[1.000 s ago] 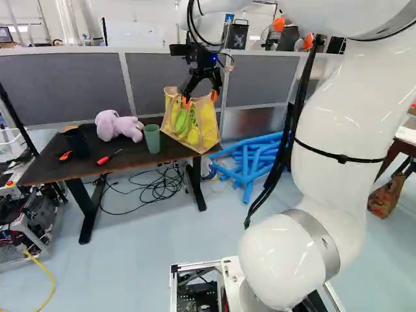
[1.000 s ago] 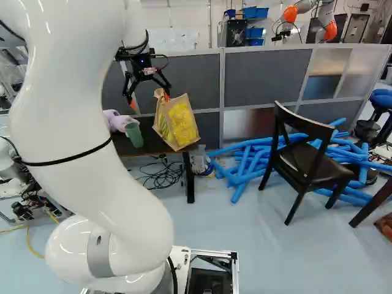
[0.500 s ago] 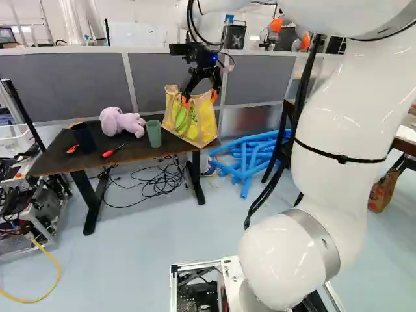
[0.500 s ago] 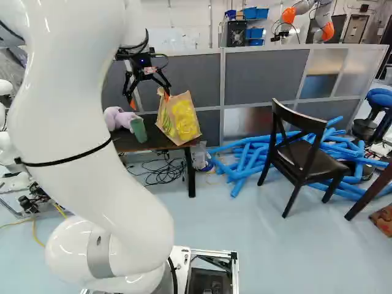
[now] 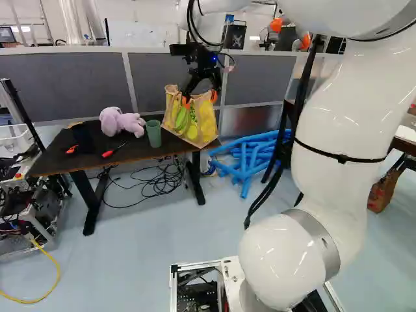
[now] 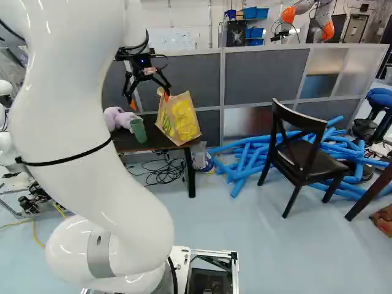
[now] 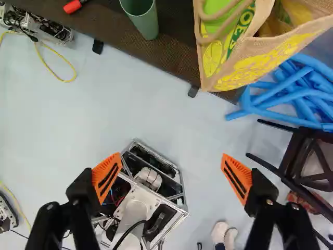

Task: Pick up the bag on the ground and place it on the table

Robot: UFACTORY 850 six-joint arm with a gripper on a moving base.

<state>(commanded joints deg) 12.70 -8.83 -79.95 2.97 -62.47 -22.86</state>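
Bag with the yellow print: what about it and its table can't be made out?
Bag's full contents: its walls hide them in the base views; the wrist view's edge cuts off the opening.
Underside, all views: hidden by the bag itself.
Table's left part, right base view: behind the arm.

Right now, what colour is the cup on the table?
Plain green; the cup shows best in the wrist view.

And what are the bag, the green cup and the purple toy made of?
The bag looks like rough, dull woven cloth, maybe jute: its tan edges are coarse and its handles cord-like. The green cup is probably smooth plastic, being one even colour, but could be ceramic. The purple toy seems soft, matte plush: it looks puffy, without hard shine.
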